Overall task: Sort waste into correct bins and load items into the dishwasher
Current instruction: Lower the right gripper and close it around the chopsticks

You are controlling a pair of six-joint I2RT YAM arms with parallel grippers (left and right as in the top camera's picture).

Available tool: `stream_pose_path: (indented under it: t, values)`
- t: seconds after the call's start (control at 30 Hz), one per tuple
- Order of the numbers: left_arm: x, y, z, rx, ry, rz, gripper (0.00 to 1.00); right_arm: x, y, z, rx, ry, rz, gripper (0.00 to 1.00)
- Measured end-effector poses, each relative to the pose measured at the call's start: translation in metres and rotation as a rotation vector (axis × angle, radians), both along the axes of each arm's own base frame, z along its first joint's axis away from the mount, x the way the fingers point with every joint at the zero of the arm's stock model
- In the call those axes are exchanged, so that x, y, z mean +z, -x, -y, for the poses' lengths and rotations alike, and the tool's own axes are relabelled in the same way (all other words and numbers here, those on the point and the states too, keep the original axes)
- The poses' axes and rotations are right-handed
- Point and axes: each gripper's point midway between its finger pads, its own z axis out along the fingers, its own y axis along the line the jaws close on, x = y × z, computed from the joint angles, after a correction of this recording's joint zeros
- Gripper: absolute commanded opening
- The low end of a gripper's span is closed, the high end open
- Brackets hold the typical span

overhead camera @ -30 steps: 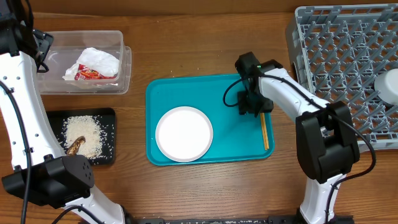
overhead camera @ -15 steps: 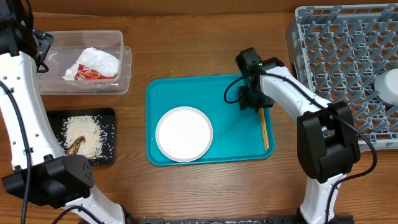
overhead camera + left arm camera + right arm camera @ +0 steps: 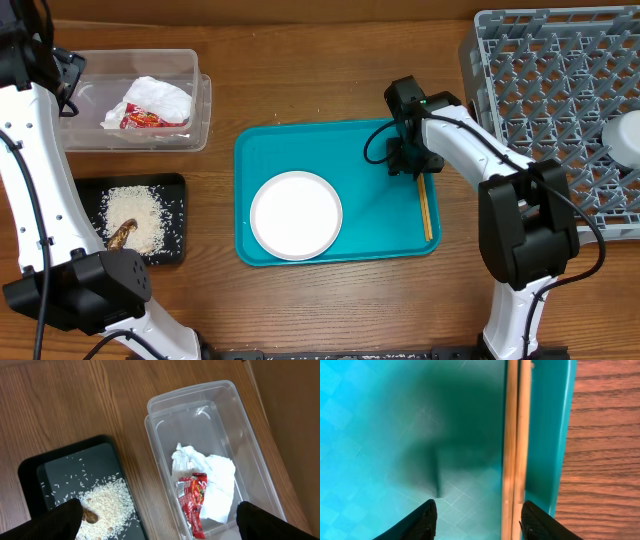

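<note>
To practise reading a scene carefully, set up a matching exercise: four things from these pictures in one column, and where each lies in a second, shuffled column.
Things:
1. red wrapper
2. rice grains
3. chopsticks
4. white plate

Places:
A. along the teal tray's right rim
B. in the clear tub
C. on the teal tray's left half
D. on the black tray

Pairs: 1-B, 2-D, 3-A, 4-C.

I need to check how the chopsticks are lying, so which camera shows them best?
The right wrist view: the chopsticks run close-up, side by side against the teal tray's wall. Overhead shows them only as a thin line. The left wrist view misses them.
</note>
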Motion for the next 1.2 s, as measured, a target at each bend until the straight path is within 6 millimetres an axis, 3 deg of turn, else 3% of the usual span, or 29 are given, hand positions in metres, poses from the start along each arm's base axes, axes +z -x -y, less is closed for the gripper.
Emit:
stream_pose_path:
  t: [1.2]
  values:
    - [0.000,0.000,0.000,0.000,0.000,0.000,1.00,-0.013,0.008,-0.006,0.002,-0.047,-0.005,0.51]
